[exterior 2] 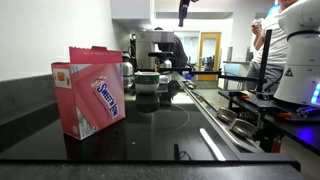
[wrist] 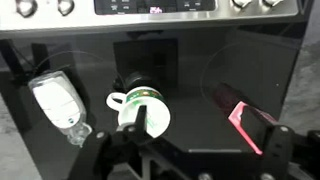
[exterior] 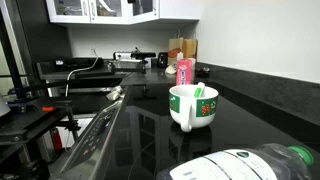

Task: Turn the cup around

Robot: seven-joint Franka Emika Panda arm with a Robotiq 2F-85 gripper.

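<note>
The cup (exterior: 193,106) is a squat white mug with a green patterned band and a white inside. It stands upright on the black stovetop (exterior: 140,125), its white handle towards the camera. It also shows far back in an exterior view (exterior 2: 147,82) and from above in the wrist view (wrist: 141,108), with the handle at its left. My gripper (wrist: 192,152) is open and empty, high above the stovetop, with the cup below near its left finger. Its tip hangs at the top of an exterior view (exterior 2: 184,12).
A pink Sweet'N Low box (exterior 2: 92,90) stands on the stovetop; it also appears in the wrist view (wrist: 252,124). A clear bottle with a green cap (exterior: 250,165) lies on its side near the cup. The pink box (exterior: 184,71) stands behind. The black surface is the stove's top.
</note>
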